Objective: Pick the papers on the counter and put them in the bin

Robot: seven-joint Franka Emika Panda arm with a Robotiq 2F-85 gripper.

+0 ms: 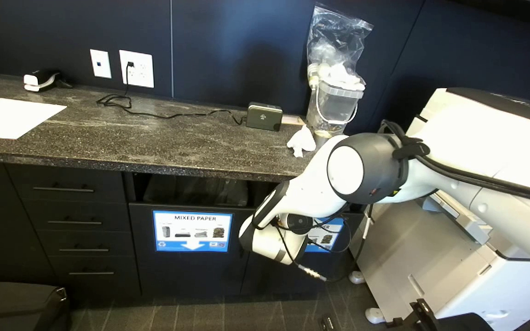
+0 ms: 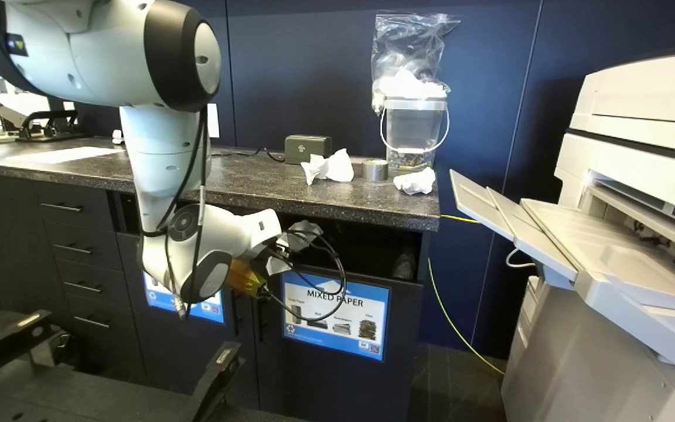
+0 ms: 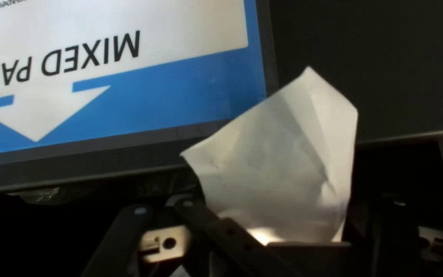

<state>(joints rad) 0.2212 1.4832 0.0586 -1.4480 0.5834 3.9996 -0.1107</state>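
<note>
Paper (image 3: 281,165), one crumpled piece of it, sits at the top rim of the bin (image 2: 343,381), just under the counter (image 2: 249,184) that roofs the bin. Your gripper (image 3: 302,244) appears to be opening to release it; the pads are lost in shadow at the paper's base, so take that as a judgement. Its loose part hangs across the bin's rim, and you can't tell whether any of it is inside.

That is your main danger. Released here, it could tumble down outside the bin, past the sign (image 2: 337,310) on its face and onto the floor (image 1: 210,317), because the free end seems to lie on the near side of the rim. Drive forward too low and the rim may push it from between your open fingers, since so much sticks out beyond the pads. Rise too high and the gripper could hit the counter's underside.

Above the bin, on the counter, lie a peaked wad (image 2: 337,167) and a rounder wad (image 2: 415,181), with a roll of tape (image 2: 375,171) between them that a hasty grab could drag along. Farther back above the bin, a bucket (image 2: 413,126) with a clear bag (image 2: 405,41) rising from it looks top-heavy; a careless swing of the arm (image 2: 167,164) might topple it.
</note>
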